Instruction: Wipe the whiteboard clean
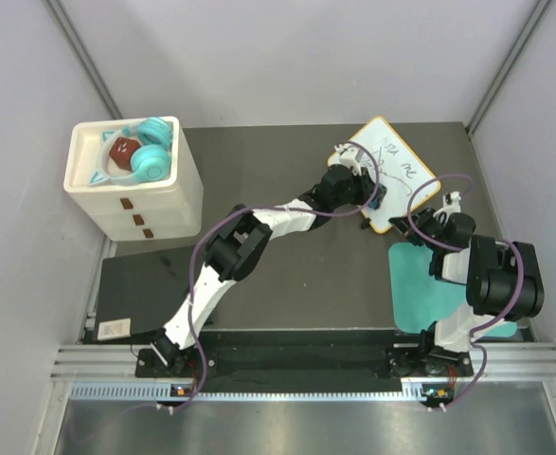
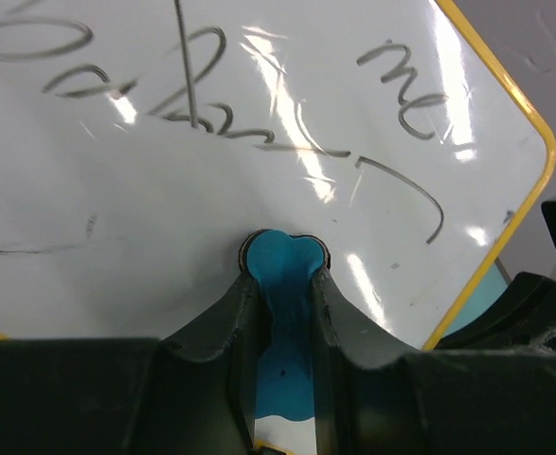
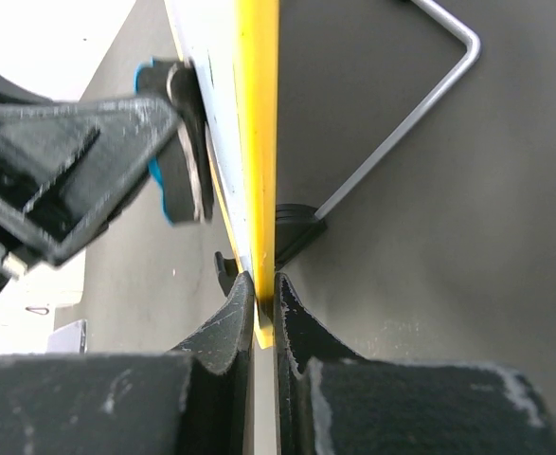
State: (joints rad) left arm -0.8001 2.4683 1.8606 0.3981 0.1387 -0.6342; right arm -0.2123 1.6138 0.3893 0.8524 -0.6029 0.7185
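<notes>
The whiteboard (image 1: pixel 391 161) with a thin yellow frame stands tilted at the back right of the table, dark scribbles on it (image 2: pixel 259 142). My left gripper (image 1: pixel 370 190) is shut on a blue eraser (image 2: pixel 282 270) whose end presses against the white surface. My right gripper (image 1: pixel 440 210) is shut on the board's yellow edge (image 3: pixel 257 152), near its lower corner, holding it. In the right wrist view the eraser (image 3: pixel 169 180) and left fingers sit against the board's face. A wire stand (image 3: pixel 420 123) shows behind the board.
A teal mat (image 1: pixel 424 284) lies under my right arm. A white drawer box (image 1: pixel 135 194) at the back left holds teal headphones (image 1: pixel 150 152) and a brown object. A black mat (image 1: pixel 135 294) lies at the left front.
</notes>
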